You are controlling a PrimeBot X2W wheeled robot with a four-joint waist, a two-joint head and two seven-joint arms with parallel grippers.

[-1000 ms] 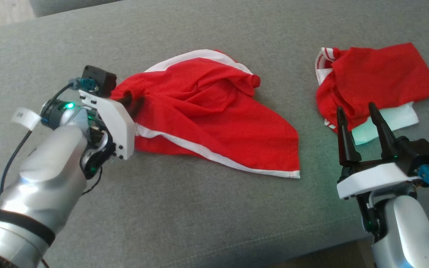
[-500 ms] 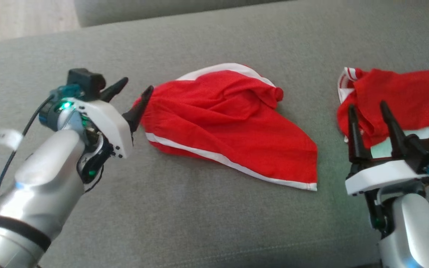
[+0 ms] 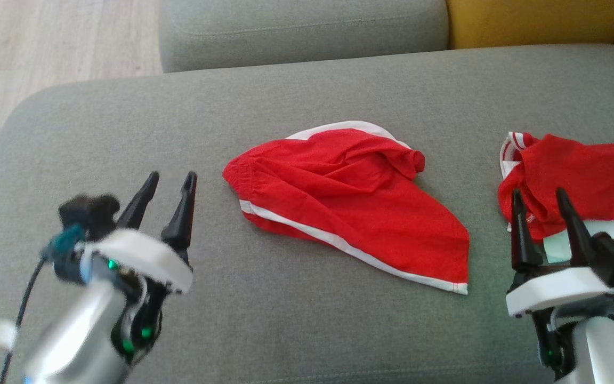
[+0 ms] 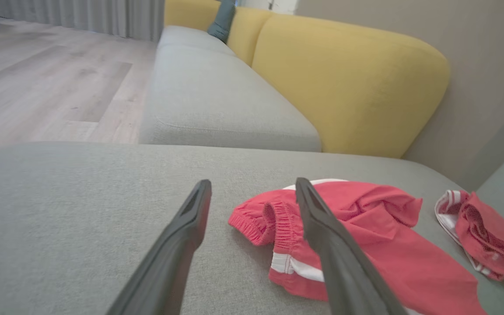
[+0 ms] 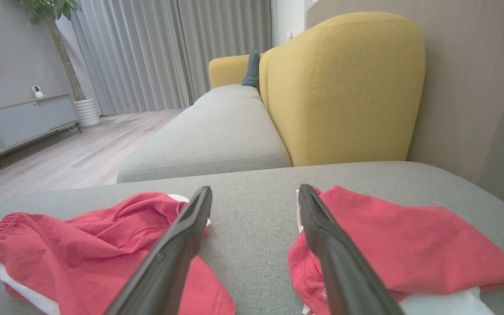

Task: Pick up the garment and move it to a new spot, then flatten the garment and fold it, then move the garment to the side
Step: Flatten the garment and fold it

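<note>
The garment [image 3: 349,197] is a pair of red shorts with white trim, lying crumpled in the middle of the grey cushion [image 3: 285,320]. Its elastic waistband points toward my left gripper [image 3: 172,176], which stands open and empty a short way to the garment's left, apart from it. In the left wrist view the garment [image 4: 365,245] lies partly behind the right finger of that open gripper [image 4: 253,183]. My right gripper [image 3: 537,193] is open and empty at the lower right. In the right wrist view the garment [image 5: 81,245] lies left of this gripper [image 5: 255,189].
A pile of red and white clothes [image 3: 573,170] lies at the right, just beyond my right gripper, also seen as a red pile [image 5: 400,240]. Wooden floor [image 3: 46,48] lies past the cushion's left edge. A second grey seat [image 3: 301,26] and a yellow backrest [image 3: 541,18] stand behind.
My left gripper has opened, let go of the garment's waistband and drawn back to the left and up. The garment now rests loose on the cushion. The head camera has tilted up.
</note>
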